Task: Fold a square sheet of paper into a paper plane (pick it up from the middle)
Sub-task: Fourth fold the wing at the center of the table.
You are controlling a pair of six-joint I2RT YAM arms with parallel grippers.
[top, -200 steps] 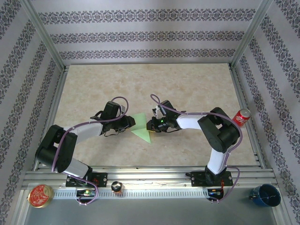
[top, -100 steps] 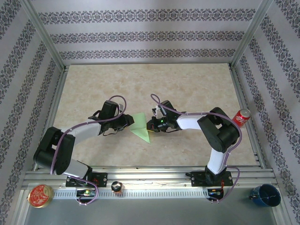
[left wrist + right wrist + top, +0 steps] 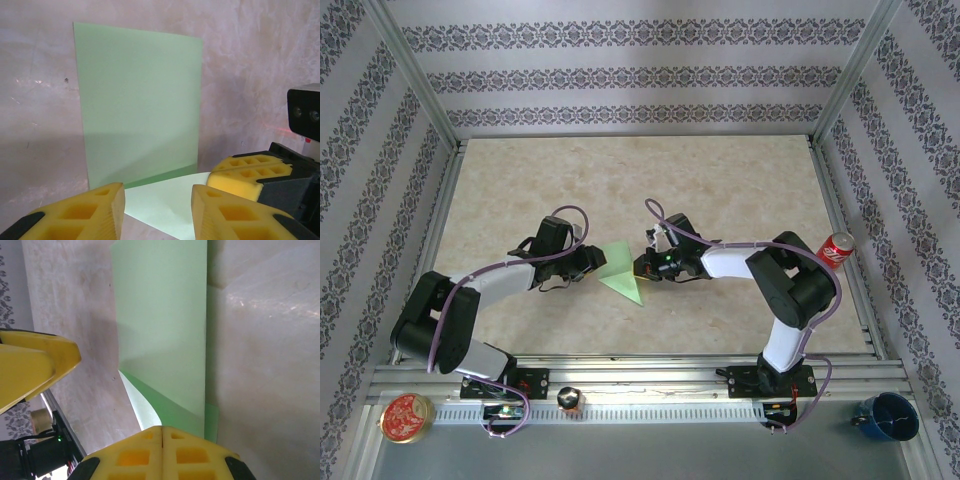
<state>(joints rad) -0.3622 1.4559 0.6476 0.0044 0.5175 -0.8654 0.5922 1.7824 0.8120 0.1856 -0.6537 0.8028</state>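
Right wrist: square sheet of paper [image 3: 165, 315] was cropped by the top edge, its near corner hidden between the right gripper [image 3: 162, 432] pads. Top view: creases too small to tell.

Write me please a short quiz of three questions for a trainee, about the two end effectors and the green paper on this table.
1. True or false: the left end effector is shut on the green paper.
2. The can at the right edge of the table is: A) red B) blue C) yellow
3. Fill in: the raised flap of the paper is gripped by the ____ end effector.

Key
1. False: its fingers stand apart.
2. A.
3. Right: the right end effector has its pads closed together on the flap.
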